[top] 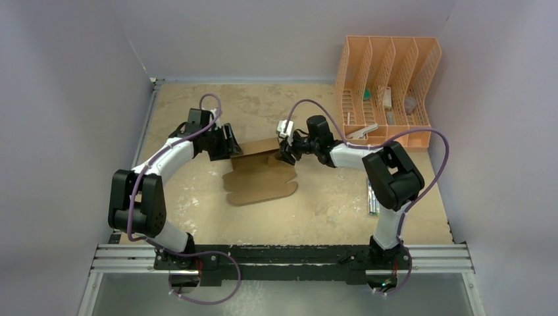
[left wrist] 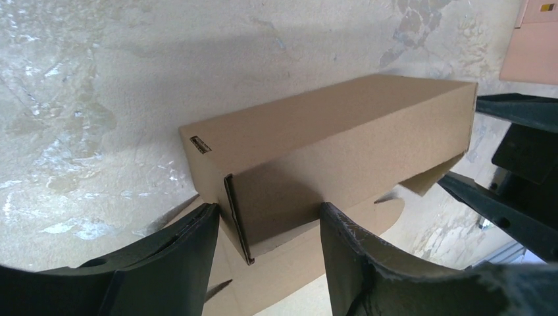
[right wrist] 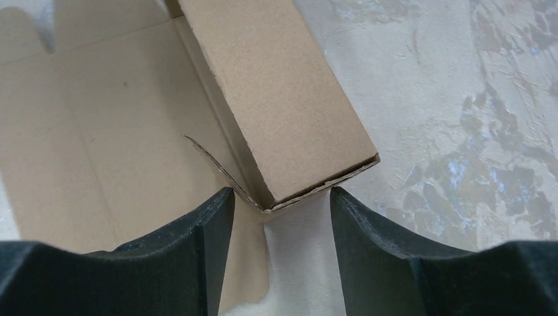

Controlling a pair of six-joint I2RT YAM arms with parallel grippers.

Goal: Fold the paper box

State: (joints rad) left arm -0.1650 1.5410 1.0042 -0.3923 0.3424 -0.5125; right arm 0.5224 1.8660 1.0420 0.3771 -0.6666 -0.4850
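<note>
Overhead, the pale, mottled table (top: 329, 210) fills the floor of the cell, and the orange file rack (top: 388, 79) stands at its far right corner. Both arms reach in toward the middle, where the paper box (top: 260, 178) lies, half made: its far part is raised into a long closed section and its tabbed flaps are flat on the table toward the arm bases.

The left gripper (top: 231, 142) is at the left end of the raised section and the right gripper (top: 285, 151) at its right end. Only the wrist views show the fingers up close. On the left, the fingers (left wrist: 177, 263) are apart with a corner of the box (left wrist: 329, 131) between them. On the right, the fingers (right wrist: 197, 250) are likewise spread, the box's open end (right wrist: 283, 112) just ahead of them.

A slim marker pack (top: 372, 197) lies beside the right arm, seen from above and, in part, from the left wrist.
</note>
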